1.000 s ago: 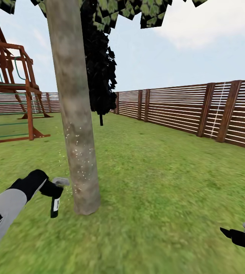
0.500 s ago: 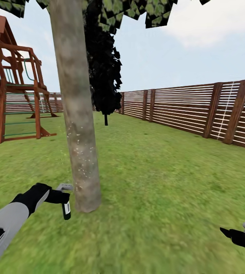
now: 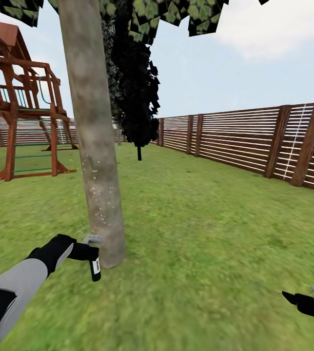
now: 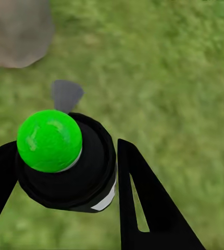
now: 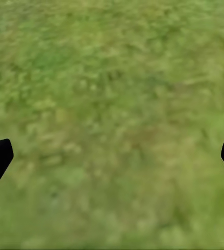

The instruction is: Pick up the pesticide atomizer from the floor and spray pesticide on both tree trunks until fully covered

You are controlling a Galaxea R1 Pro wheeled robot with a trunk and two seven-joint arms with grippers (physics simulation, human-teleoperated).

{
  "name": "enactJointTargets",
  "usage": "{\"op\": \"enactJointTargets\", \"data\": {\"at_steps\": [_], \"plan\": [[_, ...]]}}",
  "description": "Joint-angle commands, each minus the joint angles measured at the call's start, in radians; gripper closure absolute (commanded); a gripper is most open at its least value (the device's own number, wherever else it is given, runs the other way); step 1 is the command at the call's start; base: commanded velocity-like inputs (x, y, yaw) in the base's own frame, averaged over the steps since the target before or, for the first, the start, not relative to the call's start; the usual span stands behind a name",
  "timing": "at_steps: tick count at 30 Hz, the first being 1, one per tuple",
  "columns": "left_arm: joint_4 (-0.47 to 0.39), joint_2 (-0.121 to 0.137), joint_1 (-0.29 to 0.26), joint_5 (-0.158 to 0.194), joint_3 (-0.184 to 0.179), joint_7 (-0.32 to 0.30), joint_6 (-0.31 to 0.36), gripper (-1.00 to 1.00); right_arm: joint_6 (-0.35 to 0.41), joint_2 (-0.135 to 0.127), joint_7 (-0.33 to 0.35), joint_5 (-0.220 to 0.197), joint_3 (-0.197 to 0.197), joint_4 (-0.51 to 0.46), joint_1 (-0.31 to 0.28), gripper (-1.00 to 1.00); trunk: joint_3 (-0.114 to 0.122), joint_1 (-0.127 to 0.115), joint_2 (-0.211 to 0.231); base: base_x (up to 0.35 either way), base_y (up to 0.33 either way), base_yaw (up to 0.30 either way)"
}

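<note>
At the near edge of our head view, at four o'clock, our right gripper (image 3: 293, 298) hung low over the green lawn (image 3: 215, 243), its black fingers wide apart with nothing but grass between them. At eight o'clock our grey-and-black left arm reached forward, and the left gripper (image 3: 88, 252) was clamped on the small black pesticide atomizer with a white label and grey nozzle (image 3: 95, 265). In the left wrist view the bottle's black body and bright green cap (image 4: 49, 140) sat snug between the two black fingers (image 4: 143, 208).

We judged the atomizer light and rigid, a smooth plastic cylinder that could slip or twist under a loose pinch, best held around the middle of the body with the nozzle left free.

Just beyond the nozzle, at about ten o'clock, stood the straight, mottled grey-brown tree trunk (image 3: 96, 146), its lower part flecked with pale specks; whether the nozzle touched the bark, we could not tell.

Farther off at nine o'clock was a red-brown wooden play frame with a ladder (image 3: 25, 117). At twelve o'clock a dark, narrow cypress-like tree (image 3: 135, 83) rose behind the trunk, and from one to three o'clock ran the brown horizontal-slat wooden fence (image 3: 245, 141) under a pale sky.
</note>
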Motion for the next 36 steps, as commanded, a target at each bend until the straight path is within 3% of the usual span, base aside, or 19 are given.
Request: {"op": "enactJointTargets", "data": {"at_steps": [1,7,13,19,32,36], "plan": [[0.000,0.000,0.000,0.000,0.000,0.001,0.000,1.00,0.000,0.000,0.000,0.000,0.000,0.001,0.000,-1.00,0.000,0.000,0.000,0.000,-0.014,0.003],[0.000,-0.008,0.000,0.003,-0.001,0.135,0.003,1.00,-0.002,0.005,0.006,-0.002,0.001,-0.004,0.000,-1.00,0.000,0.000,0.000,0.105,-0.222,0.015],[0.000,-0.025,0.000,0.003,-0.002,0.149,0.005,1.00,-0.001,0.006,0.006,-0.002,0.001,-0.004,0.000,-1.00,0.000,0.000,0.000,0.094,-0.300,0.249],[0.022,-0.063,0.000,-0.001,-0.002,0.151,0.006,1.00,-0.001,0.007,0.006,-0.002,0.001,-0.004,0.000,-1.00,0.000,0.000,0.000,-0.015,-0.320,0.283],[0.026,-0.066,0.000,-0.002,0.000,0.151,0.006,1.00,-0.001,0.009,0.006,-0.002,0.001,-0.003,0.000,-1.00,0.000,0.000,0.000,0.020,-0.322,0.284],[0.026,-0.070,0.000,0.001,-0.001,0.239,0.006,1.00,-0.001,0.009,0.006,-0.002,0.001,-0.003,0.000,-1.00,0.000,0.000,0.000,0.144,-0.316,0.284]]}}
